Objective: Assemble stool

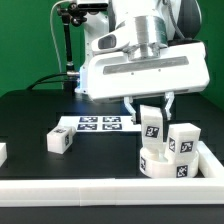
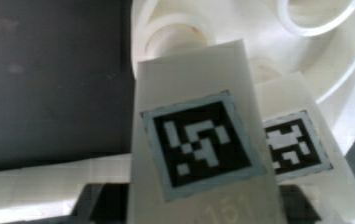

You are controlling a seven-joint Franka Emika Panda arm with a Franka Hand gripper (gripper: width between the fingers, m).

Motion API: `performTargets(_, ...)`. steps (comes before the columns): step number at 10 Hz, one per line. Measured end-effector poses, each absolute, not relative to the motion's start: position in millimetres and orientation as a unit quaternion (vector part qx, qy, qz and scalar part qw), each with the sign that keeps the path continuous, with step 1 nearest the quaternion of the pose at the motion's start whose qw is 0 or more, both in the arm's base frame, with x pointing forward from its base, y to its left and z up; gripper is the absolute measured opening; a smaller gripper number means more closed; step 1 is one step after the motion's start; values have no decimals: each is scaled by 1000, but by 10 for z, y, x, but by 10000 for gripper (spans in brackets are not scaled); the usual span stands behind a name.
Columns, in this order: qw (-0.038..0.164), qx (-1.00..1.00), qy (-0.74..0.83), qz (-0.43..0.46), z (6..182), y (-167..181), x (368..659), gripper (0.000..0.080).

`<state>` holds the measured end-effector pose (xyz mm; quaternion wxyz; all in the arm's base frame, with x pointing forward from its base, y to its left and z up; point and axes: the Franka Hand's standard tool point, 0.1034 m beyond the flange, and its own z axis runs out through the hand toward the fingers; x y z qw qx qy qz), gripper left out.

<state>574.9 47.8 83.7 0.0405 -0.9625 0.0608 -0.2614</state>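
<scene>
- While clamped on a blocky, smooth white plastic leg [image 1: 151, 124], the claw [image 1: 150, 112] hangs above the round, ring-like seat [image 1: 158, 166].
- Leg carries a black-and-white square tag.

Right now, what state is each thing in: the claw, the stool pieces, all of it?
Claw: shut on a leg.
Held leg: upright, off the table, over the seat.
Seat: lying flat on the table.
Second leg: upright at the seat, cannot tell if fixed.
Third leg: loose on the table, apart.
</scene>
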Motion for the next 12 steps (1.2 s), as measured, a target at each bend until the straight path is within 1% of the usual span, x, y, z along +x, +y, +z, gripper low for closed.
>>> performTargets(12,41,-959,58,-273,830,466,5765,327)
